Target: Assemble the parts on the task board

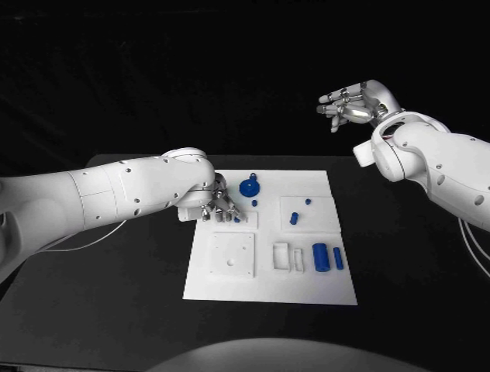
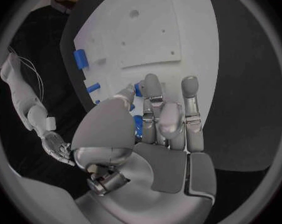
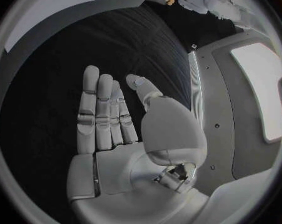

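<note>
Parts of blue plastic are the business here: the small piece [image 1: 236, 219] under the left hand [image 1: 215, 205] sits at the fingertips [image 2: 152, 80] on the task board [image 1: 270, 288], and it looks light, rigid and smooth, so likely to skid or tip unless pinched across its sides. Whether the hand grips it or merely touches it I cannot tell, since the fingers cover it. Just beyond the fingertips stands a round knobbed part [image 1: 250, 187]; further off towards the right arm lie two short pegs [image 1: 295, 218] and two cylinders on their sides. The board is matte white, flat and hard, with shallow square recesses. The right hand [image 1: 353, 105] hangs well clear above the black table [image 1: 111, 310], fingers apart, holding nothing.
</note>
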### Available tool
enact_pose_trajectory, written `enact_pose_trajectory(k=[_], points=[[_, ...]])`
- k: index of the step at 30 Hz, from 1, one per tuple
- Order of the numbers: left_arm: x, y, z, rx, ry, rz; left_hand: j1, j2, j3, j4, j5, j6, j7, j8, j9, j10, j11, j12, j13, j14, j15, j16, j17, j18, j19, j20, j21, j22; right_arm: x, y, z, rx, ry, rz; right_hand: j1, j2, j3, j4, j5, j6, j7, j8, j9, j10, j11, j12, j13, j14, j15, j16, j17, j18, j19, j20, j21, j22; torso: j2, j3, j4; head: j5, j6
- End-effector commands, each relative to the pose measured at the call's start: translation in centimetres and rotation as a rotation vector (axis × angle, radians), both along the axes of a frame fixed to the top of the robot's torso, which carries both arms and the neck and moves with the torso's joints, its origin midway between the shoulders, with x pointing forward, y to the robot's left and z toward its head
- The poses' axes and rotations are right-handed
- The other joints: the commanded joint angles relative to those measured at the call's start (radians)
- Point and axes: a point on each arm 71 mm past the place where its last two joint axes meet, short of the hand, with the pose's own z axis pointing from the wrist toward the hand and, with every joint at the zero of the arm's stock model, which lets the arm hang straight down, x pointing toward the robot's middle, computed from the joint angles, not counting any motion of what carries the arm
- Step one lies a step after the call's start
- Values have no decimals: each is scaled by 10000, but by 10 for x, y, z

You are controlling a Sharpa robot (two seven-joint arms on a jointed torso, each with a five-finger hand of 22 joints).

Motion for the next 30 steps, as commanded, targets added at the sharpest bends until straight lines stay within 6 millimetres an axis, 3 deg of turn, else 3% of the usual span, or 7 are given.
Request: enact_pose_trajectory(k=[1, 8, 9, 10, 12, 23, 30], points=[[-1, 1, 0, 85, -77, -43, -33, -159, -15, 129, -83, 93, 16, -43, 10, 532, 3, -14, -15, 20, -38, -39, -1, -46, 53, -54, -62, 145, -1, 0, -1, -76, -13, 87, -82, 17, -38, 0, 34, -19, 55, 58, -2, -57, 34, -38, -7, -49, 15, -38, -9, 82, -65, -24, -51, -8, -4, 4, 0, -9, 13], [-2, 4, 2, -52, -190, 2, -227, -574, -265, 679, -120, 119, 7, -48, -16, 534, -15, -12, -79, 5, -79, -38, 20, -119, 68, -145, -75, 146, -1, -1, -3, -82, 28, 59, -89, 17, -55, 16, 49, -28, 57, 58, -2, -59, 37, -38, -14, -51, 18, -47, -22, 81, -67, -22, -52, -32, -4, 1, 2, -14, 35], [-2, 4, 3, -75, -206, -1, -290, -480, -596, 651, -120, 109, 9, -49, -18, 533, -10, -11, -87, 3, -79, -39, 21, -128, 67, -153, -78, 146, -1, -1, -3, -82, 33, 56, -89, 17, -55, 16, 49, -28, 57, 58, -2, -59, 37, -38, -14, -51, 18, -47, -22, 81, -67, -22, -52, -32, -3, 5, 4, -11, 35], [-2, 3, 4, -108, -229, 1, -237, -190, -1406, 555, -150, 79, 4, -46, -13, 536, -8, -5, -99, 0, -76, -46, 15, -147, 66, -162, -84, 145, -1, -1, -4, -82, 39, 52, -89, 17, -55, 16, 49, -28, 57, 58, -2, -59, 37, -38, -14, -51, 18, -47, -22, 81, -67, -22, -52, -32, -1, 5, 5, -5, 37], [-2, 3, 6, -177, -279, 6, -197, -212, -1634, 669, -124, 74, 17, -48, -22, 533, -11, -6, -116, -1, -85, -53, 13, -160, 68, -177, -91, 144, -1, -1, -4, -83, 49, 46, -89, 17, -55, 16, 49, -28, 57, 58, -2, -59, 37, -38, -14, -51, 18, -47, -22, 81, -67, -22, -52, -32, -1, 8, 7, -1, 49], [3, 8, 20, -497, -550, 258, -162, -368, -1770, 709, -118, -1, 41, -68, -81, 531, -6, -17, -183, -22, -112, -116, -66, -195, 75, -222, -119, 142, -2, 0, -8, -67, 129, 78, -85, 21, -65, 28, 70, -31, 57, 59, 0, -64, 36, -37, -24, -50, 18, -55, -39, 83, -63, -21, -52, -71, 8, 15, -16, 85, 58], [20, 24, 41, -1191, -809, 911, 33, -114, -1632, 619, -105, -175, 95, -82, -168, 529, 23, -88, -222, -39, -102, -202, -174, -202, 40, -217, -166, 131, -2, -2, -11, -75, 192, 61, -72, 15, -18, 24, 71, -29, 57, 58, -1, 188, 32, -552, -618, -64, 17, -59, -79, 78, -61, -23, -35, -183, -4, 17, 2, 50, 125]])
